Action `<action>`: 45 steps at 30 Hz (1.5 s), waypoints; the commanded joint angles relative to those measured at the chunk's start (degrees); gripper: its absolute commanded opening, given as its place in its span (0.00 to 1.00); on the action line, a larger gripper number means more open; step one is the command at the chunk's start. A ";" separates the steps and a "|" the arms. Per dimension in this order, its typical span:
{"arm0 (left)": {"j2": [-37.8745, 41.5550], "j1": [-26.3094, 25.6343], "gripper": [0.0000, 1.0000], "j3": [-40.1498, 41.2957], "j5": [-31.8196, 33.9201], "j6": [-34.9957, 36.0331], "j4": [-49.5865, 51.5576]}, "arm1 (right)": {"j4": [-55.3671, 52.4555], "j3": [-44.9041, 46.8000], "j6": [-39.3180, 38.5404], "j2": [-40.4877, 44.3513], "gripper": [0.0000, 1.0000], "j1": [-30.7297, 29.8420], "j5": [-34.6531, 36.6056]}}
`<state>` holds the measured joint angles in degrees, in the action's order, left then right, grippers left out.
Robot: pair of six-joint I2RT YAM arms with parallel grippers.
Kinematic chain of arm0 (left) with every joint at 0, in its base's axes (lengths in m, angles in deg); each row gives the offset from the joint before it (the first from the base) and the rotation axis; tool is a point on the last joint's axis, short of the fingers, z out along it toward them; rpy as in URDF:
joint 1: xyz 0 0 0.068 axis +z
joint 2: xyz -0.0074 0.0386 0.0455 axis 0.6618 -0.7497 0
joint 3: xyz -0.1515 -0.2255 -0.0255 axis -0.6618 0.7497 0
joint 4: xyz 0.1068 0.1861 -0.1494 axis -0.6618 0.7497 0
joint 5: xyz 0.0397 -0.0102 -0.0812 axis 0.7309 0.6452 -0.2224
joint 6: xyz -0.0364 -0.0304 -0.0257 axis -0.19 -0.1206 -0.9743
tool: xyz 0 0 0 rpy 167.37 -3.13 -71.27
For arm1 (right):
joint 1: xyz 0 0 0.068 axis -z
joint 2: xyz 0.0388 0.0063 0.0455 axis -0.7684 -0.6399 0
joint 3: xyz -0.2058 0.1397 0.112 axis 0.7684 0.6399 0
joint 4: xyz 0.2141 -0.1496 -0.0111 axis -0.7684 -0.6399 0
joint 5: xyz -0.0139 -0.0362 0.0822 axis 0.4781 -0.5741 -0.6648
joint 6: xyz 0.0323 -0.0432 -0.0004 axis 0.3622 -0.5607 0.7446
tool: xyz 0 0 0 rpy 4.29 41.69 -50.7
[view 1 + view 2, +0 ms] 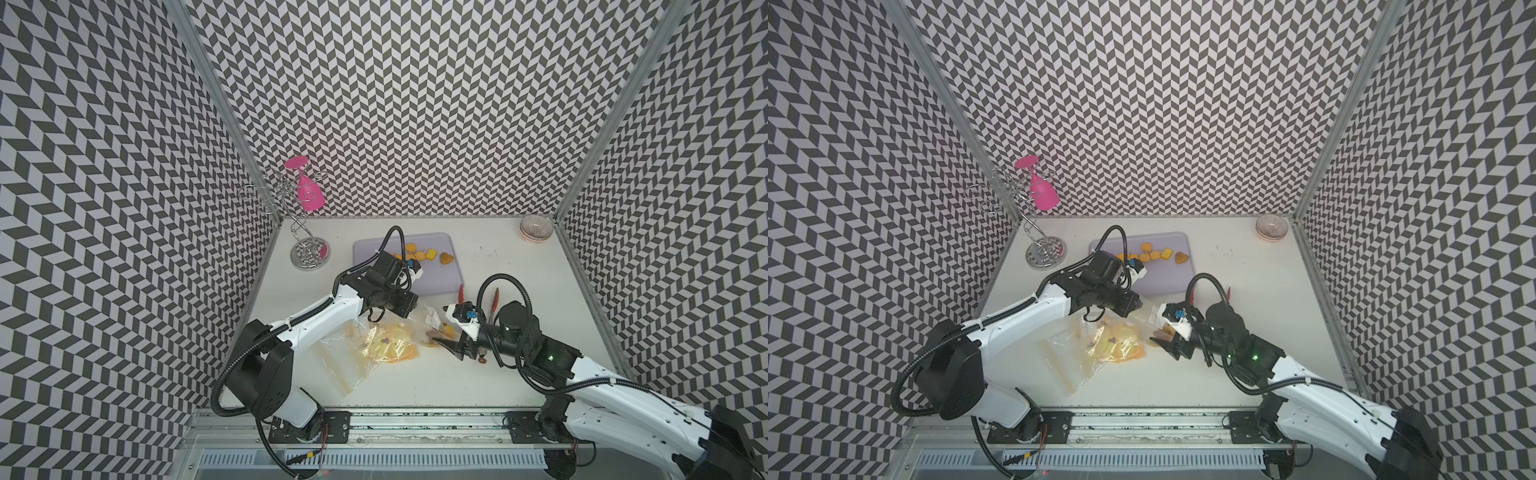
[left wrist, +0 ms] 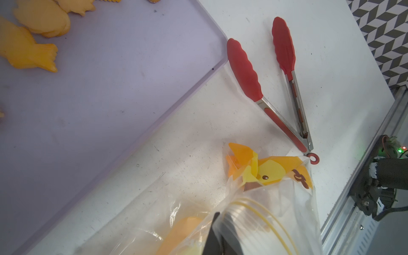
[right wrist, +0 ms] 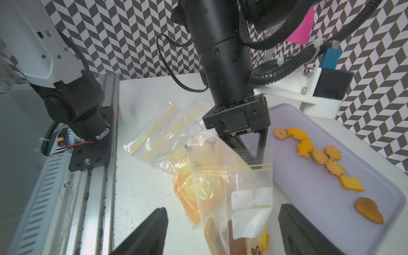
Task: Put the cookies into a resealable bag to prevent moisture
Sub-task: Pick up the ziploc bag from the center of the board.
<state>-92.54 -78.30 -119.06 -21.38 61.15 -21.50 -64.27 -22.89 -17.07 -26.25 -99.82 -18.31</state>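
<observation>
One label [image 3: 241, 199] reads 月. Resealable bag [image 3: 231, 174] hangs upright, zip pinched by left gripper [image 3: 256, 161]; right gripper [image 3: 224, 208] spread around it.

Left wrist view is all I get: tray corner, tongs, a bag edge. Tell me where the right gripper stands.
Observer: The right gripper is open, with one finger on each side of the resealable bag's lower end, not closed on it.
Operator: Give me the cookies on the tray.
Observer: The cookies lie in a row on the tray, with a rectangle and then a browner heart at one end.
Operator: Name anything else near the bag.
Observer: A second clear bag lies flat on the table, apart from the one the left gripper pinches.
</observation>
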 commanded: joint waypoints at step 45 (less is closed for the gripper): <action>4.14 4.25 0.33 -2.55 -5.29 -2.21 -4.02 | 15.26 2.01 1.10 -11.33 0.00 -1.37 6.98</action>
<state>-91.73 -75.50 -119.19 -25.77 60.43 -22.83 -53.42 -20.96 -20.65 -40.08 -102.90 -7.10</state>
